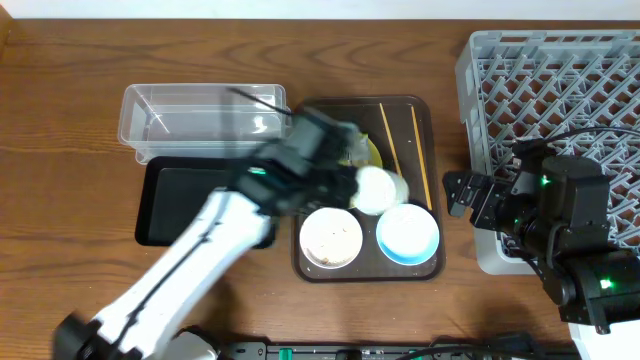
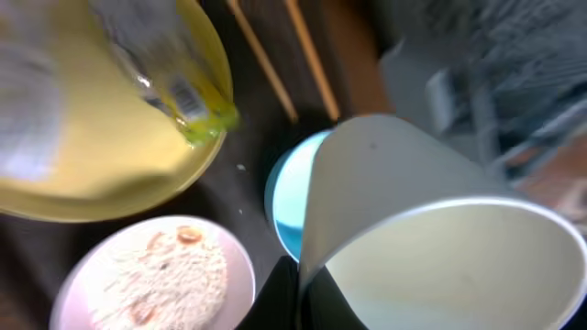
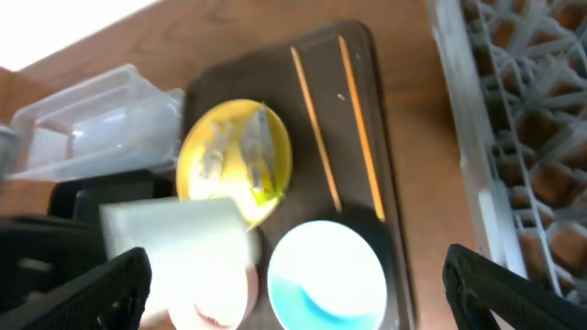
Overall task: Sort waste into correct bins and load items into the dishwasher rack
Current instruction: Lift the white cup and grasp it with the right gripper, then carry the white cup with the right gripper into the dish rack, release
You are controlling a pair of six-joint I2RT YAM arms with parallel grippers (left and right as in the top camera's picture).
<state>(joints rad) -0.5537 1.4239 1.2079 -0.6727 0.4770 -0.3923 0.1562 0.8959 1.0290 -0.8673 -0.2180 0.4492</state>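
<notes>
White cup (image 1: 380, 189) clamped in my left gripper (image 1: 350, 178) above serving tray (image 1: 335, 108); dishwasher rack (image 1: 560, 80) lies rightward, nearer my right gripper (image 1: 462, 195), jaws apart.

Dark brown serving tray (image 1: 405, 150) on wooden table (image 1: 60, 120)
</notes>
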